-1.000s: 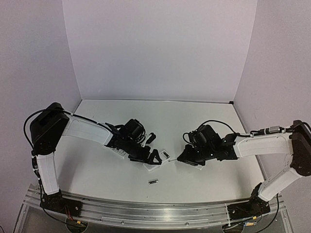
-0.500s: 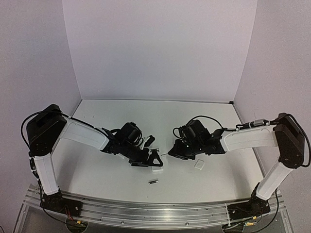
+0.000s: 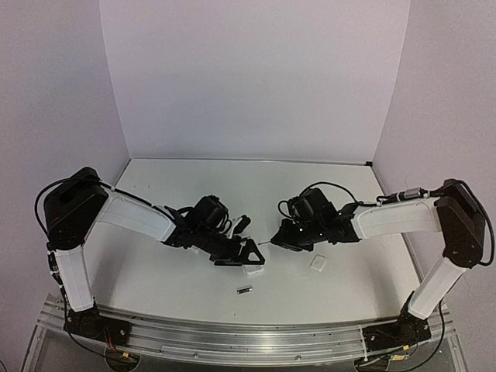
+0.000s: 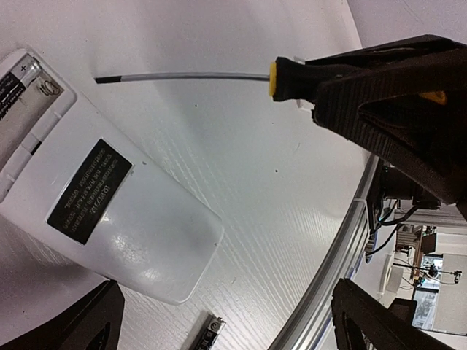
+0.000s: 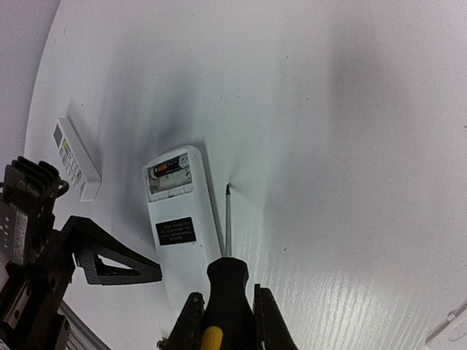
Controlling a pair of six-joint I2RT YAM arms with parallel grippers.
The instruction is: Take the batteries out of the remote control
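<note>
place: robot lab | evidence: plain backdrop walls (image 3: pixel 256 77), white table (image 3: pixel 333 291), aluminium mounting rail (image 3: pixel 232 342)

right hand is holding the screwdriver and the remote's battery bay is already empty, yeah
No, the bay is not empty: the right wrist view shows one battery still seated in the open bay of the remote. The right hand does hold the screwdriver.

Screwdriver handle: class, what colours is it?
The screwdriver handle is black with yellow accents; the left wrist view shows it best.
</note>
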